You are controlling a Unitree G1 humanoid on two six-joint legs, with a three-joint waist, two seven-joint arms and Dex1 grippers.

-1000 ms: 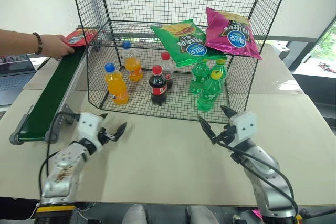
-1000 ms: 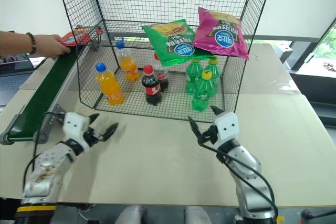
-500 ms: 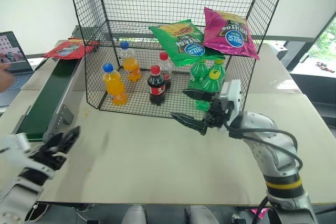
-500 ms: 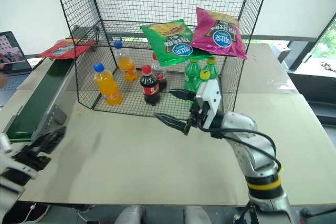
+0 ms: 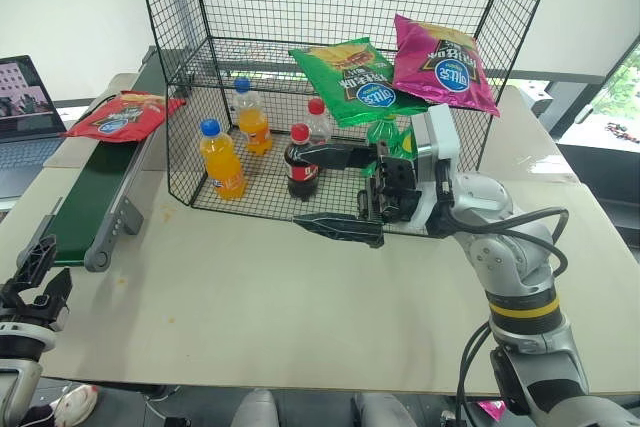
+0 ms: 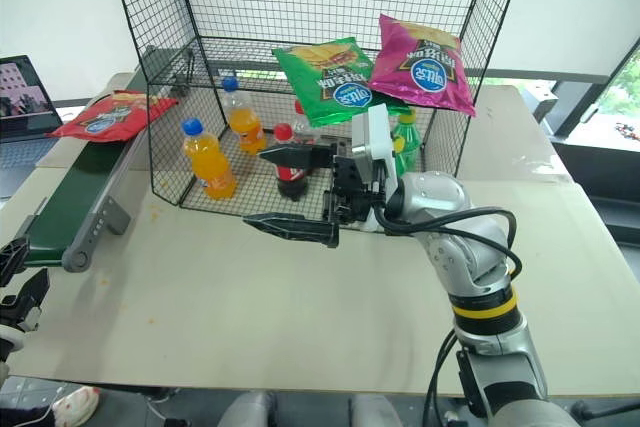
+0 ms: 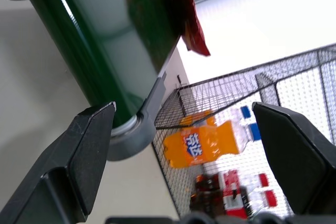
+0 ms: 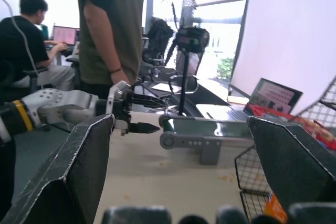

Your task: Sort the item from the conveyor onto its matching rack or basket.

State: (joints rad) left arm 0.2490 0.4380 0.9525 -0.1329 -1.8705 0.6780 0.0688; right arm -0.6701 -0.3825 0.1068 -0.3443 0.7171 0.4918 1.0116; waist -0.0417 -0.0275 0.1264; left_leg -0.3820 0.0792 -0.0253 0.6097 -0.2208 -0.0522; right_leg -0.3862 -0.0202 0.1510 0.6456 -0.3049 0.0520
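Crisp bag (image 5: 122, 116), red and shiny, lay at the far end of the conveyor (image 5: 95, 185) on the left, partly overhanging the belt's left edge, with nothing touching it. Judged from that, the sorting had not begun: the bag was yet to be picked up, carried and set on the rack (image 5: 340, 77).

Nearest, at the left front corner of the table (image 5: 270, 307), the left gripper (image 5: 33, 272) hung with its two black fingers spread wide and empty, just short of the conveyor's near roller and well apart from the bag. Its wrist view looked up along the belt toward the bag.

Further in, over the middle of the table, the right gripper (image 5: 335, 190) pointed leftward, its fingers apart and holding nothing, just in front of the rack's lower shelf.

Behind it, that shelf held orange soda bottles (image 5: 220, 158), a cola bottle (image 5: 299, 162) and green bottles (image 5: 385, 136). On the shelf above, a green bag (image 5: 352, 77) and a magenta bag (image 5: 441, 64) leaned together; the red bag would likely belong beside them.

Farthest left, a laptop (image 5: 25, 97) stood beyond the conveyor.
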